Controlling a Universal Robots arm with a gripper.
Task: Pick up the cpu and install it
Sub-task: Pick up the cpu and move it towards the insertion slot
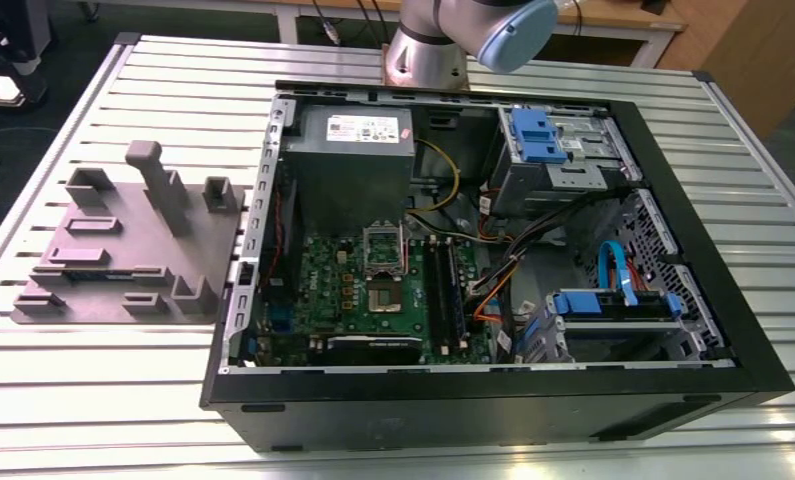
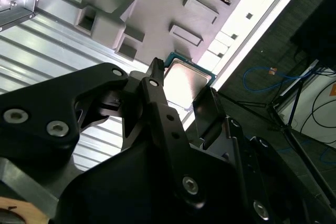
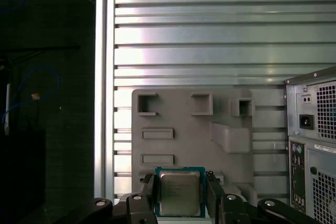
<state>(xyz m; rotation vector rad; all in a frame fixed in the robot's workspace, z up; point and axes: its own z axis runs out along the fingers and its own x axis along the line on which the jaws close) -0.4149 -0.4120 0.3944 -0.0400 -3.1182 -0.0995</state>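
**Over the ribbed aluminium worktop [image 3: 210,35]: small square silver-topped cpu [image 3: 179,192] clamped in the black tool [image 3: 180,182]**

Between the tool's two black fingers [image 3: 149,195] sits the cpu, one finger against each of two opposite edges, closed onto it. In both wrist views its shiny metal top faces the camera, and a thin teal rim shows around it. In the second wrist view the chip [image 2: 186,80] is held the same way in the tool [image 2: 182,80], whose black links fill the foreground.

Behind the chip lies a flat grey moulded fixture plate [image 3: 189,129] with raised blocks and shallow rectangular pockets, resting on the worktop. The chip covers part of one edge of that plate. How far above it the chip hangs cannot be told.

In the exterior view the fixture plate [image 1: 130,250] is on the exterior view's left, just beside an open black tower computer case [image 1: 504,400] lying on its side. Inside the case is a green motherboard [image 1: 357,300] with a square socket [image 1: 386,295] near its middle, and blue drive brackets [image 1: 537,135] sit towards the exterior view's right. A silver-grey arm segment with a pale blue cap [image 1: 457,40] rises behind the case. In the first wrist view the case's perforated rear panel [image 3: 315,145] stands next to the plate.
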